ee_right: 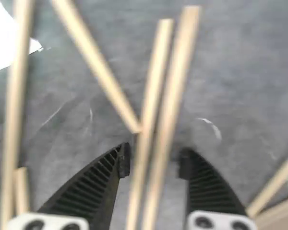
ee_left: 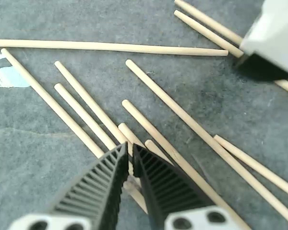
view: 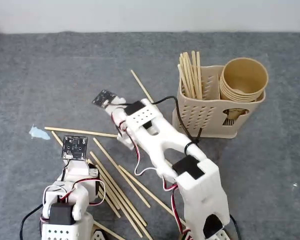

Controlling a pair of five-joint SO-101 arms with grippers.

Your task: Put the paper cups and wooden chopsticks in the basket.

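Right wrist view: right gripper, fingers half-spread, straddles two chopsticks lying on the table. Left gripper, fingers narrow, is shut on nothing above the table. Basket stands well apart. Risk: a doubled grip lets one stick slip in the lift.

The wooden chopsticks lying ahead of your left gripper are pale bare wood, smooth and matt. The cloth under them is grey, matt and faintly fuzzy, with a shallow crease beside that gripper. On your right gripper the fingers are black plastic, ridged on the inner faces, with a dull sheen. The arm shells are smooth white plastic. Well off to the side of your right gripper, the basket is beige perforated plastic, and the paper cups in it are matt brown paper.
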